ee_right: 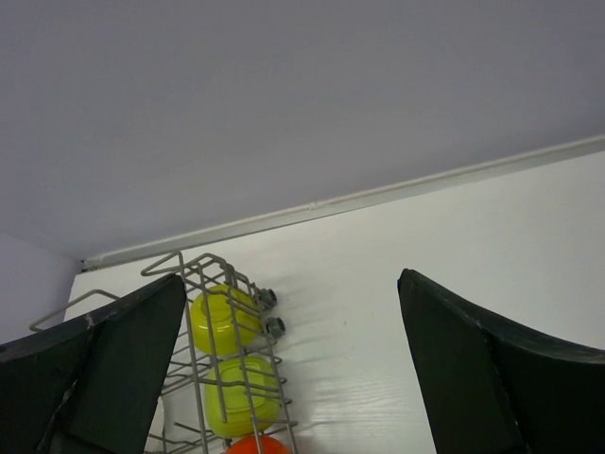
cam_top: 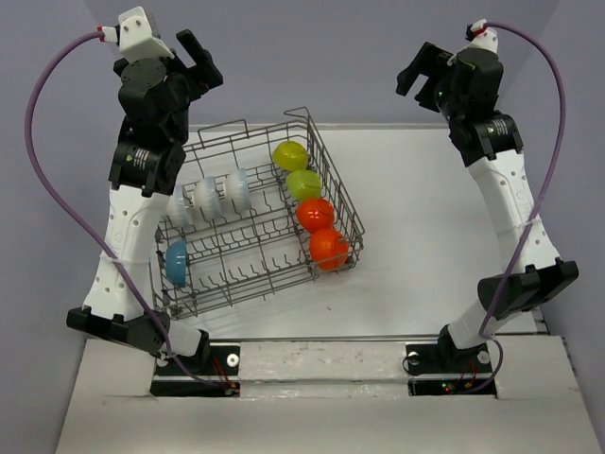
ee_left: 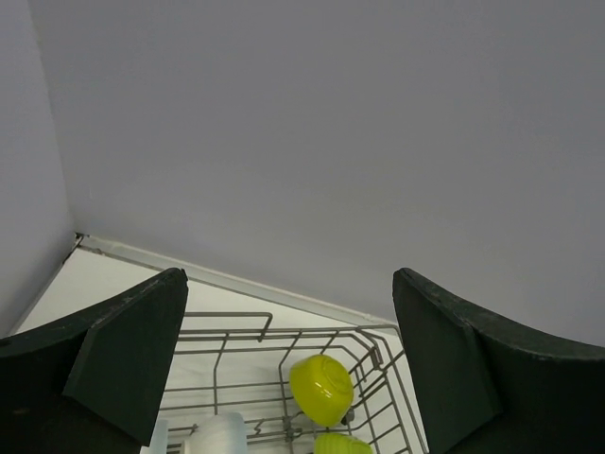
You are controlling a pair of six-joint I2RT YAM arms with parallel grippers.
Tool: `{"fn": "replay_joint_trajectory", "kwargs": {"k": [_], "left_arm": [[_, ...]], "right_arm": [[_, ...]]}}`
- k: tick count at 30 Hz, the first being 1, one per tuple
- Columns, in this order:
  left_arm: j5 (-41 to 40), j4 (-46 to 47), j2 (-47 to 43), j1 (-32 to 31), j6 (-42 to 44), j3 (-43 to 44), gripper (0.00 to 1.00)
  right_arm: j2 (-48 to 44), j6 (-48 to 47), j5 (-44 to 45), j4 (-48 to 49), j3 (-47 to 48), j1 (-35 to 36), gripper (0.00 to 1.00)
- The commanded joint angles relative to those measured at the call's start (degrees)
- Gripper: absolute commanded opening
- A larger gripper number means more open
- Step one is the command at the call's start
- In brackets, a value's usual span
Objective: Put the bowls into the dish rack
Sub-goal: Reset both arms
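Pale lilac walls (cam_top: 312, 47) back a white table (cam_top: 444, 236), where the dish rack (cam_top: 248, 248) sits angled, left of centre. Above it, the left gripper (ee_left: 288, 284) and right gripper (ee_right: 291, 284) hang with fingers spread wide, holding nothing. In the rack stand two yellow-green bowls (cam_top: 289, 155), two orange-red bowls (cam_top: 328, 248), a blue bowl (cam_top: 176, 262) and some white bowls (cam_top: 236, 189). The white ones blur together behind wires beside the left arm (cam_top: 132, 218), so I can't count them. Both wrist views cut off most of the rack.

overhead; both wrists toward back wall
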Motion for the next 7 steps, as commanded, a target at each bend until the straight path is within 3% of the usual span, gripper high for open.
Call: {"fn": "replay_joint_trajectory", "kwargs": {"k": [1, 7], "left_arm": [[0.68, 2.41, -1.25, 0.3, 0.05, 0.84, 0.99], [3.05, 2.94, -0.46, 0.39, -0.39, 0.84, 0.99]], "right_arm": [[-2.86, -0.75, -0.48, 2.22, -1.03, 0.19, 1.0], [-4.26, -0.39, 0.05, 4.5, -3.92, 0.19, 1.0]]}}
